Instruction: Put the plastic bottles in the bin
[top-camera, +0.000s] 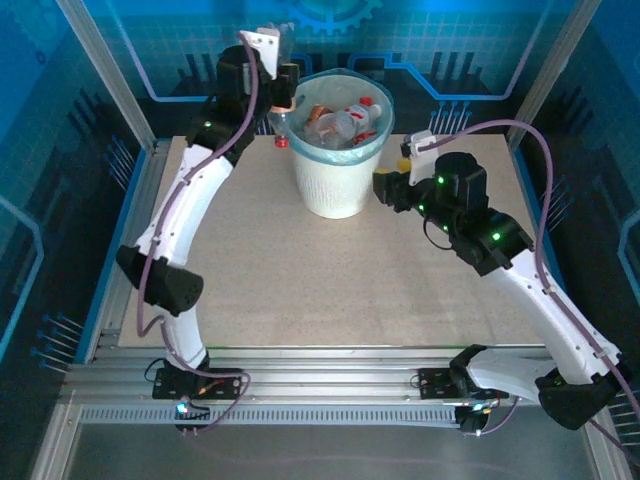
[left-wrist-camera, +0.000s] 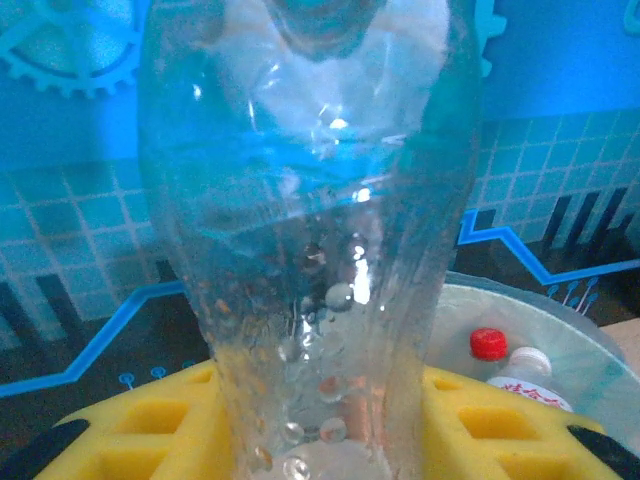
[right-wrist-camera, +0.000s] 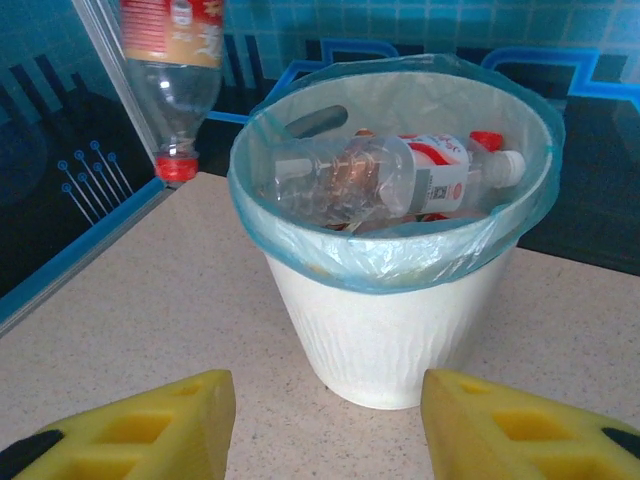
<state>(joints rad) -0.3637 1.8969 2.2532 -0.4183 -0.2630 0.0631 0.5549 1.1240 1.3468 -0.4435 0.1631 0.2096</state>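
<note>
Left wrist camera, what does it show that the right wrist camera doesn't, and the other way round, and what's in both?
Left wrist: droplets inside the clear bottle, seen close-up, clamped in the left tool. Right wrist: that bottle's red label and its cap pointing down, the bin with its whole white wall standing on the table, and the right tool open with nothing between its fingers. Both: the held bottle, the blue-lined bin, and binned bottles lying inside.

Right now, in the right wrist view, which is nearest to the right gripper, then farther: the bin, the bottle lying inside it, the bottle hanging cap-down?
1. bin, straight ahead of the right gripper.
2. bottle lying inside, on top.
3. hanging bottle, far left, beyond the bin.
</note>
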